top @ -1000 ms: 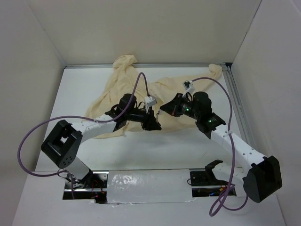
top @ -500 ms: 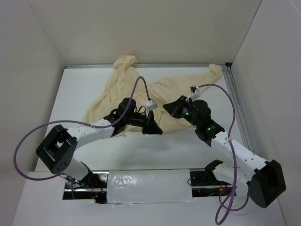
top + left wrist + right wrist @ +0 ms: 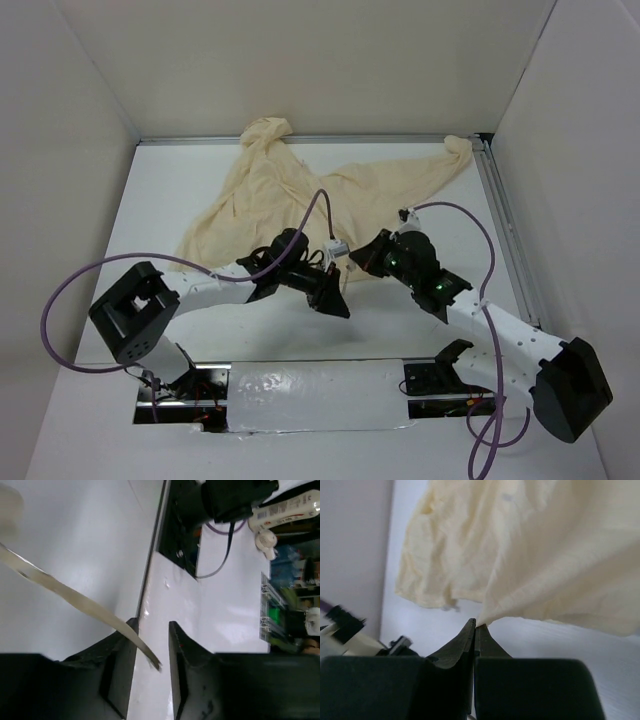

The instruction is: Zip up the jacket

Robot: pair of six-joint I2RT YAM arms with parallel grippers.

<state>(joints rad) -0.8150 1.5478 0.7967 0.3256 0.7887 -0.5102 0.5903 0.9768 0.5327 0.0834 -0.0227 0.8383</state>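
The cream jacket (image 3: 280, 190) lies wrinkled across the back of the white table, its hood at the far wall. My right gripper (image 3: 358, 262) is at its near hem. In the right wrist view that gripper (image 3: 476, 624) is shut on a corner of the jacket (image 3: 545, 555), which rises from the fingertips. My left gripper (image 3: 335, 300) is just left of it, off the cloth and over bare table. In the left wrist view a thin cream strip of the jacket's edge (image 3: 75, 597) crosses the left finger and ends loose in the gap of the open left gripper (image 3: 153, 625).
White walls enclose the table on three sides. A metal rail (image 3: 505, 220) runs along the right edge. Purple cables (image 3: 60, 300) loop from both arms. A silver taped strip (image 3: 310, 395) and the arm bases line the near edge.
Both grippers have come toward the near edge, the right one drawing the jacket's hem with it. The left jaws closed and have parted again.
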